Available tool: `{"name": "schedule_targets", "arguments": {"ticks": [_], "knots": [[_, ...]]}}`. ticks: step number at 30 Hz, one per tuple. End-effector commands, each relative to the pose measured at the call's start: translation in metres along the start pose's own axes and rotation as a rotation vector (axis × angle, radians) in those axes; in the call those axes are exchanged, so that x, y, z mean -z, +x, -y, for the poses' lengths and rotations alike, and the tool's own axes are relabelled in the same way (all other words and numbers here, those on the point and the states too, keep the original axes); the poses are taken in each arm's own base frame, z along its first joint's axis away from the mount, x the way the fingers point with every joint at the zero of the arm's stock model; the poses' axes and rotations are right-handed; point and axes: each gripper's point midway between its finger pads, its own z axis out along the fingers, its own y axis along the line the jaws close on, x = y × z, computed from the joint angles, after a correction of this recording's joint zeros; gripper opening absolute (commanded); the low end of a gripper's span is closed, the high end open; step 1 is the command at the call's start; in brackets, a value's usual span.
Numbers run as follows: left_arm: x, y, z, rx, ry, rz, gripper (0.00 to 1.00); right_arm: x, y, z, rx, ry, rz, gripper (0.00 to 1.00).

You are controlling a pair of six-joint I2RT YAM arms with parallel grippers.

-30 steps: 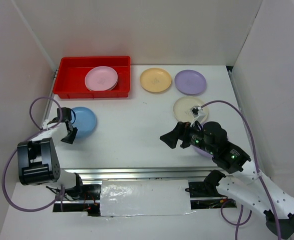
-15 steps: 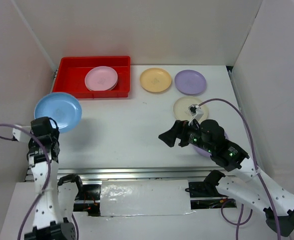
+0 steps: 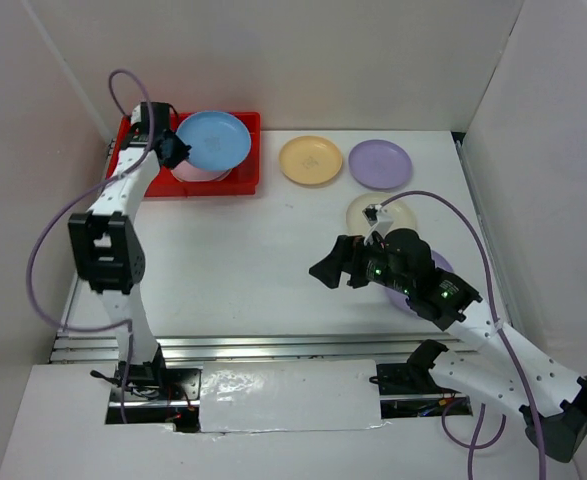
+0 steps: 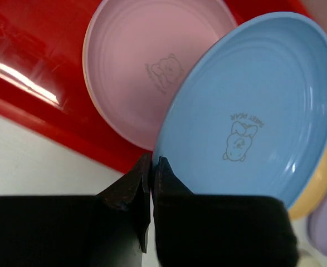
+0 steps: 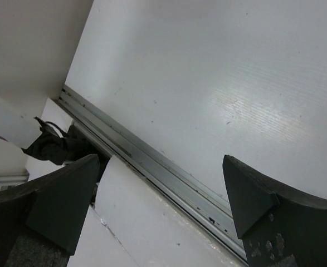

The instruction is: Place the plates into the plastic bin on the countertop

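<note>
Pinching blue plate [image 3: 215,140] by rim: left claw [image 4: 152,172] clamped, plate tilted over red bin [image 3: 223,186] at bench's [image 3: 273,250] 11 o'clock, above pink plate [image 4: 146,67]. Your risk: release now, plate skids off pink one, hangs on bin's 3 o'clock rim. Idle right claw [image 3: 335,265] apart, empty.

Bright even overhead light, faint soft shadows on white worktop [image 3: 253,270], glare streak on red bin [image 4: 18,75] in L wrist view, sheen patch on worktop in R wrist, left hand [image 4: 155,164] black & soft-focus.
</note>
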Motion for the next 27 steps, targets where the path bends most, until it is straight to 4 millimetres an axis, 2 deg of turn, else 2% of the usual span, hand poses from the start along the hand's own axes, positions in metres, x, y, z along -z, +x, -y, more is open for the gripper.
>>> {"name": "schedule_targets", "arguments": {"ticks": [1, 3, 5, 6, 8, 9, 16, 18, 19, 21, 22, 24, 25, 27], "knots": [[-0.023, -0.009, -0.007, -0.061, -0.106, -0.036, 0.00, 0.008, -0.025, -0.017, 0.032, -0.062, 0.077, 1.00], [-0.045, -0.006, -0.008, -0.069, -0.131, -0.050, 0.00, 0.007, -0.025, -0.014, 0.031, -0.058, 0.075, 1.00], [-0.054, -0.004, -0.009, -0.069, -0.131, -0.048, 0.00, 0.006, -0.024, -0.012, 0.036, -0.056, 0.068, 1.00], [-0.059, -0.004, -0.016, -0.063, -0.143, -0.049, 0.00, 0.006, -0.023, -0.011, 0.034, -0.052, 0.065, 1.00], [-0.065, -0.010, -0.022, -0.029, -0.131, -0.031, 0.00, 0.006, -0.022, -0.008, 0.037, -0.044, 0.062, 1.00], [-0.067, -0.007, -0.033, -0.020, -0.142, -0.039, 0.00, 0.006, -0.019, -0.006, 0.036, -0.039, 0.054, 1.00], [-0.086, -0.003, -0.045, -0.004, -0.171, -0.045, 0.00, 0.002, -0.017, -0.002, 0.029, -0.035, 0.050, 1.00], [-0.090, -0.003, -0.046, 0.012, -0.163, -0.053, 0.18, 0.000, -0.014, 0.000, 0.023, -0.031, 0.039, 1.00], [-0.090, -0.003, -0.048, 0.022, -0.173, -0.052, 0.50, 0.000, -0.014, 0.000, 0.026, -0.029, 0.036, 1.00], [-0.082, -0.008, -0.044, 0.026, -0.164, -0.041, 0.93, 0.000, -0.014, 0.001, 0.023, -0.025, 0.034, 1.00], [-0.076, -0.010, -0.039, 0.022, -0.148, -0.039, 0.99, 0.000, -0.016, 0.000, 0.027, -0.025, 0.039, 1.00], [-0.049, -0.020, -0.021, 0.012, -0.087, 0.007, 0.99, -0.002, -0.016, 0.000, 0.025, -0.024, 0.037, 1.00], [-0.022, -0.019, -0.011, -0.019, -0.051, 0.032, 0.99, -0.003, -0.017, 0.001, 0.022, -0.017, 0.041, 1.00], [0.011, -0.017, 0.013, -0.064, 0.021, 0.087, 0.99, -0.004, -0.021, 0.004, 0.014, 0.003, 0.060, 1.00]]}}
